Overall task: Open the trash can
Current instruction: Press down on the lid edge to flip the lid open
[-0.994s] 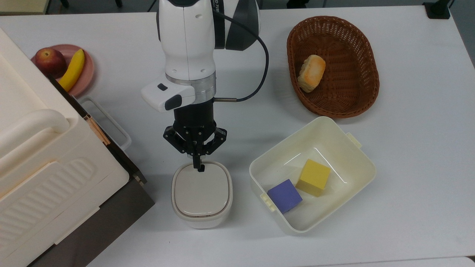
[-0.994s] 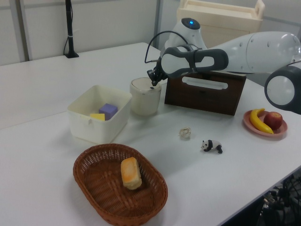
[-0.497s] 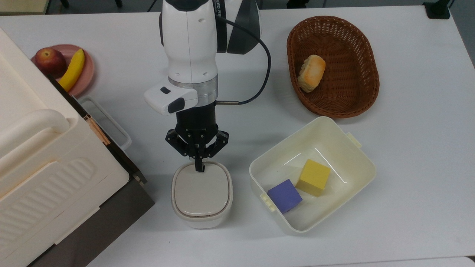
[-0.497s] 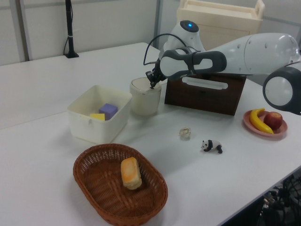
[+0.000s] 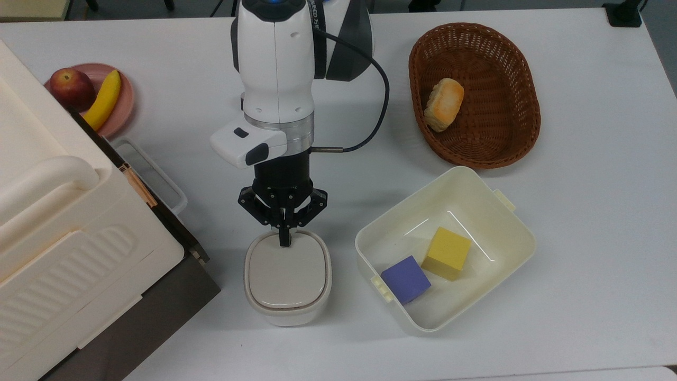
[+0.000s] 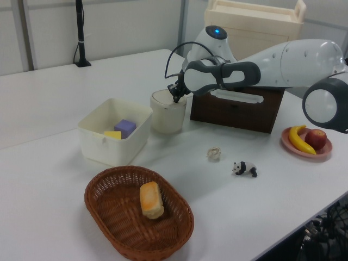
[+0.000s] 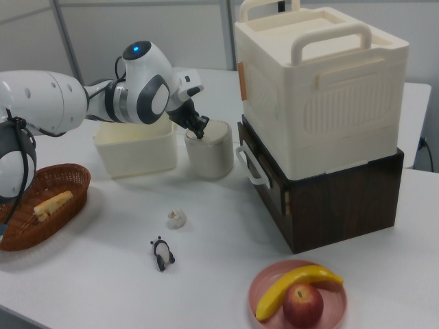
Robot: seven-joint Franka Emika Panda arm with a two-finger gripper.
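The trash can (image 5: 288,278) is a small cream-white bin with a flat greyish-beige lid, standing between the big ribbed box and the cream tub; it also appears as trash can (image 6: 167,111) and trash can (image 7: 210,149). Its lid lies flat and closed. My gripper (image 5: 285,239) points down with its fingers together, the tip on the lid's edge nearest the arm. In the other views the gripper (image 6: 175,98) and gripper (image 7: 200,131) sit at the can's top rim.
A cream tub (image 5: 492,211) holds a yellow and a purple cube. A wicker basket (image 5: 523,90) holds a bread roll. The big cream ribbed box (image 5: 58,233) sits on a dark crate. A pink plate (image 5: 124,100) has an apple and banana. A toy panda (image 6: 244,168) and a small knot lie nearby.
The arm has slid slightly toward the top view's right and bottom. The gripper tip stays at the lid's near edge. The lid remains closed.
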